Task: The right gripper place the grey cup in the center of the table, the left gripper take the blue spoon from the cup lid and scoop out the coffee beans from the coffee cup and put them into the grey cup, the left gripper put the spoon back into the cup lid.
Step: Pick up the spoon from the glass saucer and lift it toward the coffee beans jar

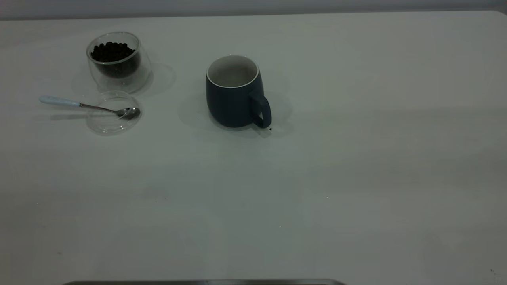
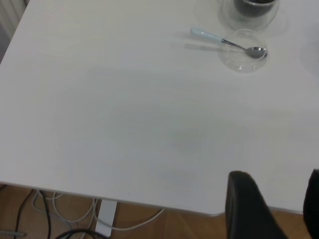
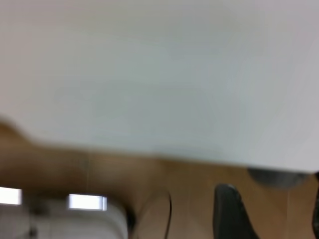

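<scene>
The left hand (image 2: 273, 209) hangs at the near bench edge, fingers (image 2: 246, 206) spread and holding nothing. It is well apart from the work items. The right hand (image 3: 266, 214) sits beyond the bench edge, over the floor; one finger and part of the other show with a wide gap between them, so it appears spread and empty.

On the bench (image 1: 356, 178), the mug (image 1: 234, 93) stands upright near the middle, handle turned toward the camera and right, interior empty. Judged from this, the placing step is complete and the right arm is clear of the work area.

At the far left, the glass cup (image 1: 118, 61) stands upright, holding the beans (image 1: 113, 51). Just in front lies the lid (image 1: 114, 113). The spoon (image 1: 89, 105) rests with its bowl on the lid and its pale handle projecting leftward, off the lid, which leaves it free for a pinch.

Next step, by judgement: the left hand takes the spoon handle.
</scene>
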Robot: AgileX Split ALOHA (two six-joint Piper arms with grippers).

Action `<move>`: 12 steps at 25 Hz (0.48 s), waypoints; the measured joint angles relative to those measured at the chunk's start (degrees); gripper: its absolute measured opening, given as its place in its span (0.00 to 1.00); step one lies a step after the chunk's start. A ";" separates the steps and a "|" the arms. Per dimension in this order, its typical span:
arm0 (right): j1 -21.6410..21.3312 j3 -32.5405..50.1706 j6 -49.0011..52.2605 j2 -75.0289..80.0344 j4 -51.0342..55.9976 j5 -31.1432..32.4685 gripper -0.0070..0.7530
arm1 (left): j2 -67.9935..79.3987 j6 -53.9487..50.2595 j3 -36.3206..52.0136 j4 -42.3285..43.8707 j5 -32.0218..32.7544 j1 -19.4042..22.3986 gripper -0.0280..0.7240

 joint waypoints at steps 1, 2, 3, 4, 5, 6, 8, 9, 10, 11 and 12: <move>-1.92 0.00 0.00 -3.52 0.00 0.07 0.49 | 0.00 0.00 0.00 0.00 0.00 0.00 0.51; -3.48 0.00 0.00 -7.24 0.00 0.20 0.49 | 0.00 0.00 0.00 0.00 0.00 0.00 0.51; -5.20 0.00 0.00 -11.08 0.00 0.35 0.49 | 0.00 0.00 0.00 0.00 0.00 0.00 0.51; -6.70 0.00 0.00 -14.33 0.00 0.53 0.49 | 0.00 0.00 0.00 0.00 0.00 0.00 0.51; -7.81 0.00 0.00 -18.21 0.00 0.65 0.49 | 0.00 0.00 0.00 0.00 0.00 0.00 0.51; -8.43 0.00 0.00 -21.99 0.00 0.91 0.49 | 0.00 0.00 0.00 0.00 0.00 0.00 0.51; -9.42 0.00 0.00 -26.36 0.00 1.47 0.49 | 0.00 0.00 0.00 0.00 0.00 0.00 0.51; -9.62 0.00 0.00 -27.01 0.00 1.59 0.49 | 0.00 0.00 0.00 0.00 0.00 0.00 0.51; -9.69 0.00 0.00 -27.02 0.00 1.66 0.49 | 0.00 0.00 0.00 0.00 0.00 0.00 0.51; -9.69 0.00 0.00 -27.02 0.07 1.71 0.49 | 0.00 0.00 0.00 0.00 0.00 0.00 0.51; -9.69 0.00 0.00 -27.02 0.07 1.71 0.49 | 0.00 0.00 0.00 0.00 0.00 0.00 0.51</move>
